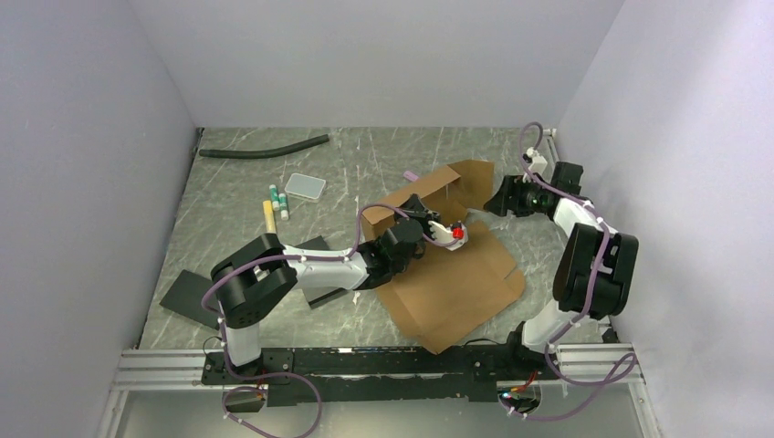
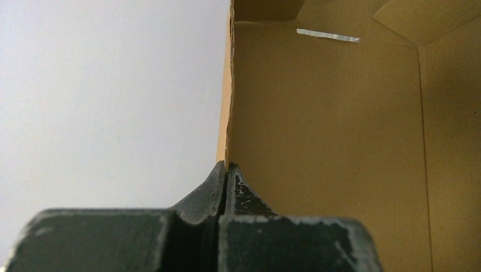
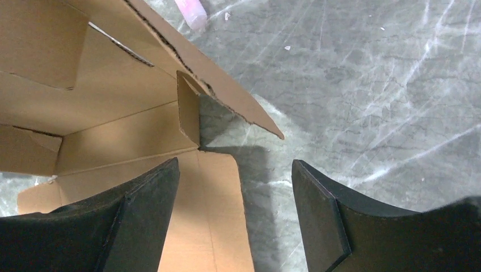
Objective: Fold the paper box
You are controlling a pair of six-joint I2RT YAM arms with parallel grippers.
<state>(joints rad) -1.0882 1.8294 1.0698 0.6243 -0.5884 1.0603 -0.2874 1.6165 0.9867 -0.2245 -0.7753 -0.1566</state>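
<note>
The paper box (image 1: 456, 283) is a brown cardboard sheet lying in the middle of the table, its far walls partly raised. My left gripper (image 1: 447, 228) reaches over it from the left. In the left wrist view the left gripper (image 2: 227, 165) is shut on the thin edge of an upright wall of the box (image 2: 329, 141). My right gripper (image 1: 500, 196) sits at the box's far right corner. The right wrist view shows that gripper (image 3: 235, 164) open above a flat flap (image 3: 210, 215) and bare table, with nothing between its fingers. The raised walls of the box (image 3: 113, 96) lie just ahead of it.
A black hose (image 1: 265, 148) lies at the back left. Near it are a small clear tray (image 1: 304, 186) and some short tubes (image 1: 278, 205). Black flat slabs (image 1: 192, 294) lie beside the left arm. A pink object (image 3: 190, 11) sits behind the box. Walls close in on three sides.
</note>
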